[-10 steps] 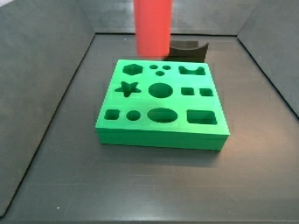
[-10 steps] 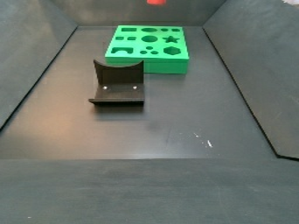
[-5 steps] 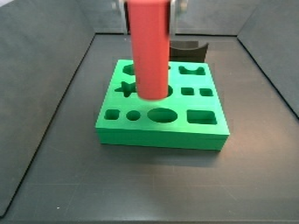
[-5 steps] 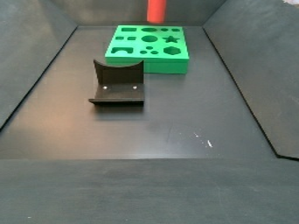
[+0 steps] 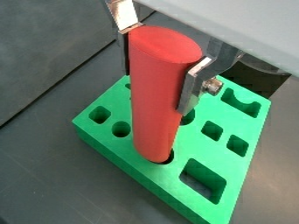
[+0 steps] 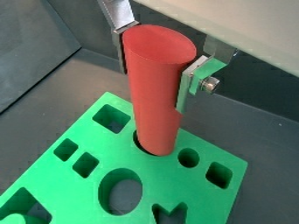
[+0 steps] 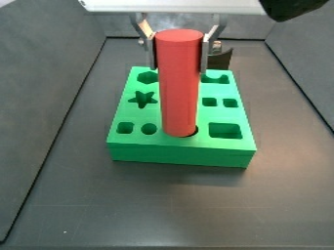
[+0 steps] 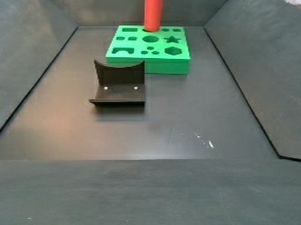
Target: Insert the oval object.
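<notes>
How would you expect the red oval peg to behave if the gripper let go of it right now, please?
The oval object is tall and narrow, so freestanding it would probably tip easily. Its lower end appears to sit at the mouth of a hole of the green block, not yet in it, so the block likely doesn't steady it. Its smooth sides might slip between the gripper fingers.

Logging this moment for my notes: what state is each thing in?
Oval object: upright, lower end at the mouth of a hole of the green block.
Green block: flat on the floor, holes empty.
Gripper: jaws shut on the oval object near its top.
Fixture: standing apart, empty.

End effector (image 7: 178, 37) around oval object (image 7: 178, 83) over hole in block (image 7: 183, 146)
</notes>
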